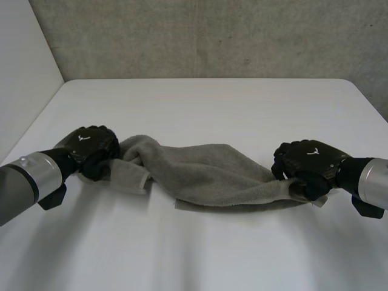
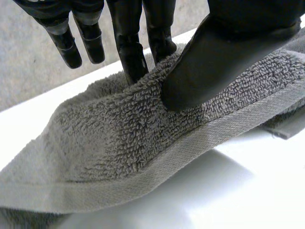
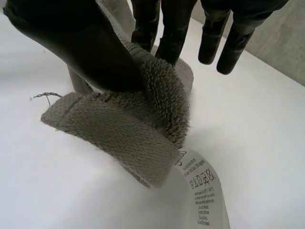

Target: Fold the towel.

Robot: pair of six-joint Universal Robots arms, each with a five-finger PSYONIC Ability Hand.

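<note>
Towel: crumpled grey terry-cloth towel [image 1: 206, 173], mid-fold.
Hands: my left hand [image 1: 91, 145], right hand [image 1: 306, 159] pinch its ends.
Next: I'd carry both far.

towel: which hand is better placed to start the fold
Right, probably: the right robot hand pinches the towel at its corner by the label; the left robot hand pinches along the hem.

arms [image 1: 30, 179]: grey metal cylinders | left hand [image 1: 91, 145]: black, white mark | right hand [image 1: 309, 160]: black, white mark
</note>
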